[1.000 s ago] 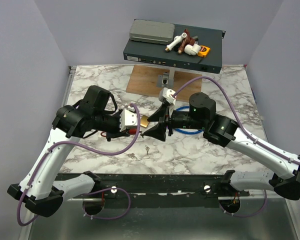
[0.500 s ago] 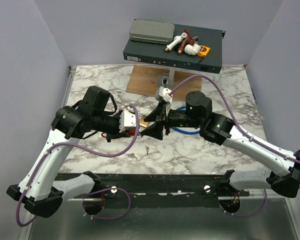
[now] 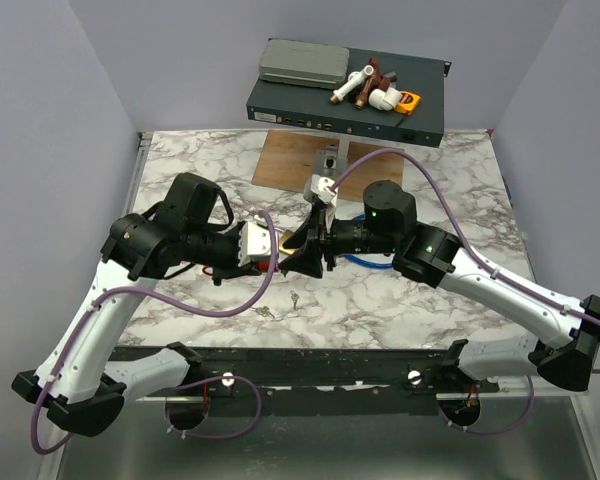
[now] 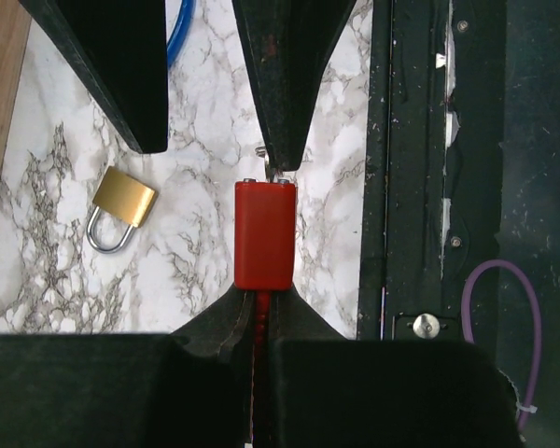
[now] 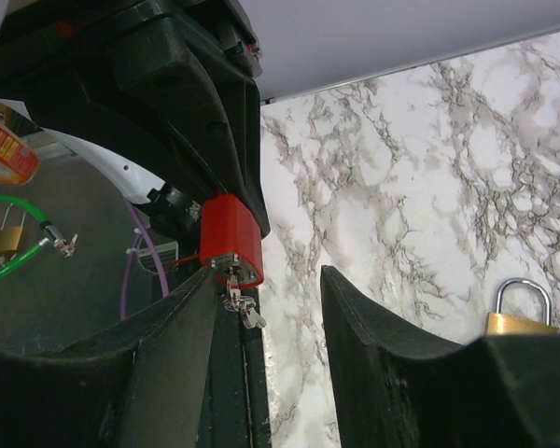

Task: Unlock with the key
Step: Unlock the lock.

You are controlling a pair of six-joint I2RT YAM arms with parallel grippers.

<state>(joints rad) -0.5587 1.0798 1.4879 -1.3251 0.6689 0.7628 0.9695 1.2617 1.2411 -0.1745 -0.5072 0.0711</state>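
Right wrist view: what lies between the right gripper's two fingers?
In the right wrist view, the key in the red padlock sits inside the right gripper, beside one finger; otherwise only marble table.

Probably a robotics lab, marbled bench (image 3: 400, 300), grey enclosure walls (image 3: 50, 90)

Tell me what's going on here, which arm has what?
The left claw is shut on the red padlock, holding it out above the marble table. A key sticks out of its keyhole. The right claw faces it with jaws apart, one finger right beside the key, not yet gripping it. A brass padlock lies on the table, untouched.
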